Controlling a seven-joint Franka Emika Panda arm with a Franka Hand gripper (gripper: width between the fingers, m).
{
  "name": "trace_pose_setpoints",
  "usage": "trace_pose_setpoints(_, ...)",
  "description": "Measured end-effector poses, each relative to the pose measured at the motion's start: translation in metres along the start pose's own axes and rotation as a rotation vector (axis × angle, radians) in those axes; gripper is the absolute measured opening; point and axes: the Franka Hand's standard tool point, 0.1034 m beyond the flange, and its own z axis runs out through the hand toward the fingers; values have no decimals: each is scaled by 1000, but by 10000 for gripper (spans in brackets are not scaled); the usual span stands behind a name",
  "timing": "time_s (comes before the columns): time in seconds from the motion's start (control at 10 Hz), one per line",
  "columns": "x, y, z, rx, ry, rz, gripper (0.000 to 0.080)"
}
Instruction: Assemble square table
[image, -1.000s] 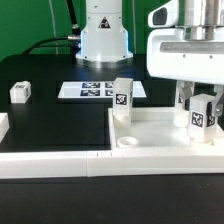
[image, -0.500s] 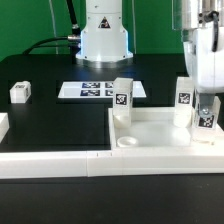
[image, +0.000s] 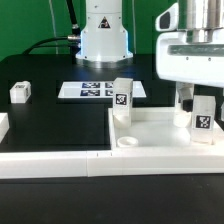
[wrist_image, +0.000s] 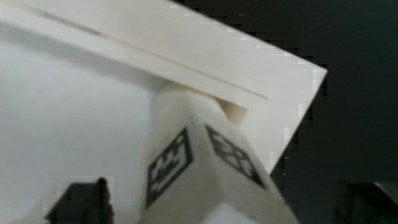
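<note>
A white tagged leg (wrist_image: 199, 165) stands upright in the corner of the square top (wrist_image: 71, 90), inside its raised rim, between the tool's (wrist_image: 222, 203) spread dark fingertips (wrist_image: 84, 203), with black table (wrist_image: 338, 30) beyond.

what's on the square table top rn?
Three upright legs: lone leg on the exterior view's left; front leg and rear leg on its right. One socket shows empty. The gripper covers part of the rear leg.

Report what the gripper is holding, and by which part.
Nothing: the gripper is open astride the upright leg, with its fingers clear of both sides.
</note>
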Motion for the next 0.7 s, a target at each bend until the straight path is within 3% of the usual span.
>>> trace_pose_setpoints(0.3,2,1,1,-5,3,-171,648)
trace_pose_setpoints(0.5,-1,-2,2,-28,18,-517,649)
trace_pose_setpoints(0.7,1,-1,2,-27,22,-475,649)
